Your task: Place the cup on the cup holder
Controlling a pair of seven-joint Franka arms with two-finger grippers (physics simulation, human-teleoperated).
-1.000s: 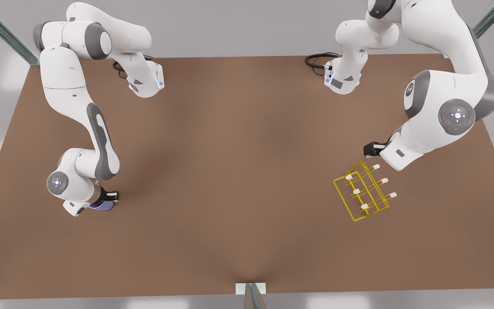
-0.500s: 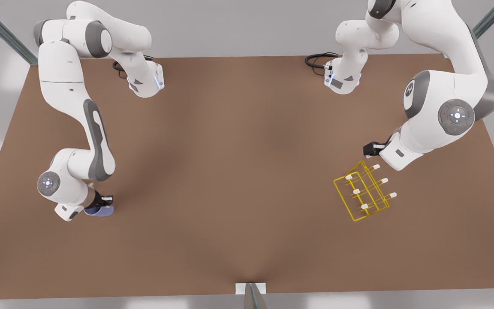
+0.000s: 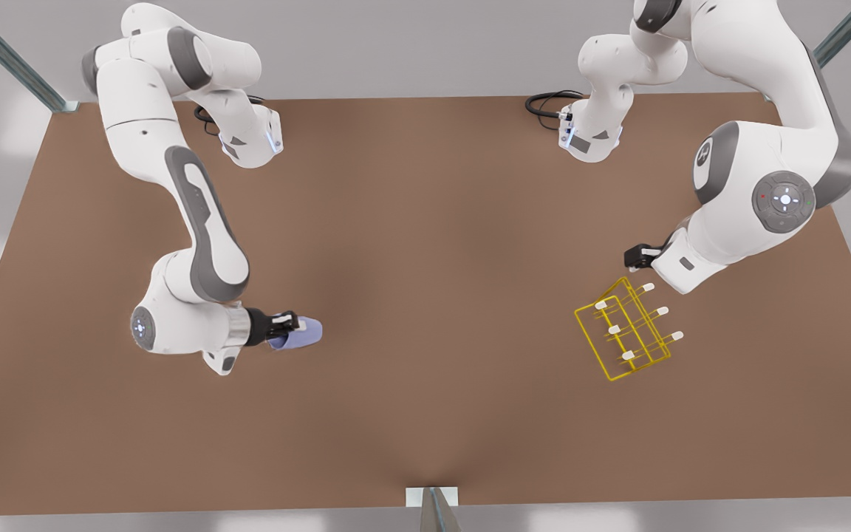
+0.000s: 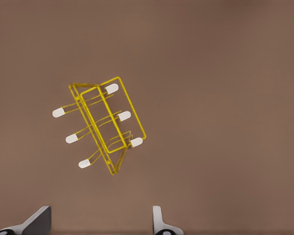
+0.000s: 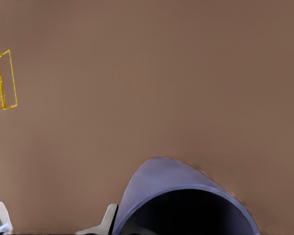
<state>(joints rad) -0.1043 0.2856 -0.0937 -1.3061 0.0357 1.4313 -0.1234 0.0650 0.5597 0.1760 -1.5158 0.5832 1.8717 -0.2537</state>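
- One lavender cup (image 3: 303, 334), pinched on its side in the right claw (image 3: 291, 325), sits on the front view's left, well apart from the holder.
- One yellow wire cup holder (image 3: 623, 329) stands on the brown counter (image 3: 425, 414), with six white-capped prongs.
- The left claw (image 3: 633, 256) hovers near the holder, fingers (image 4: 159, 220) spread.

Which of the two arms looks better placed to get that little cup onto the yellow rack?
The right one: the right gripper already holds the cup. The left gripper waits open beside the rack, holding nothing.
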